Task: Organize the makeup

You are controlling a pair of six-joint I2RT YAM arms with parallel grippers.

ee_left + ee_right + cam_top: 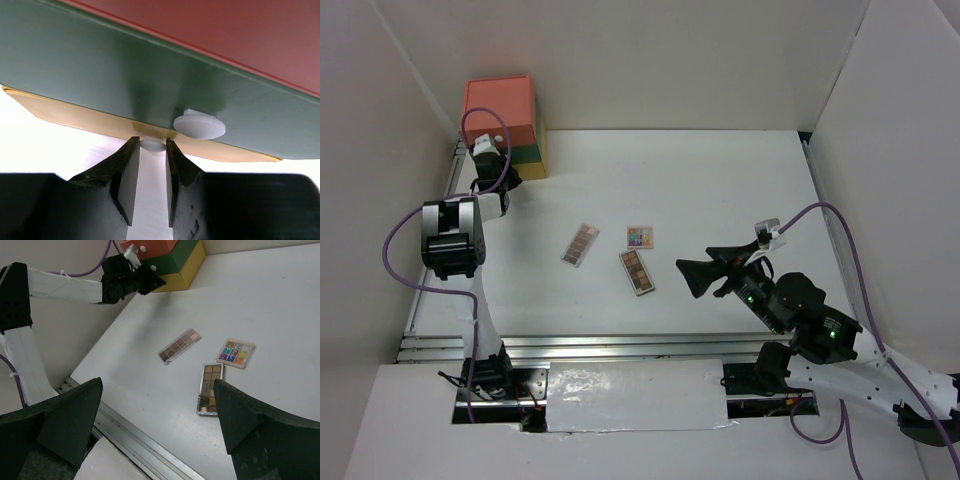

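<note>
Three palettes lie mid-table: pinkish [580, 244] [179, 346], multicolour [641, 237] [236, 353] and brown [637, 272] [210, 389]. My left gripper [506, 172] [152, 141] is at the front of the coral, green and yellow drawer box [505, 125] [175, 265]. Its fingertips are closed on the small white knob [152, 145] of the yellow bottom drawer [60, 112]. My right gripper [692, 278] [158, 385] is wide open and empty, above the table just right of the brown palette. The puffs, tube and compact are out of view.
The green drawer [100, 65] has its own white knob [199, 125] just above my left fingertips. A metal rail [620, 348] runs along the table's near edge. White walls enclose the table at the back and on both sides.
</note>
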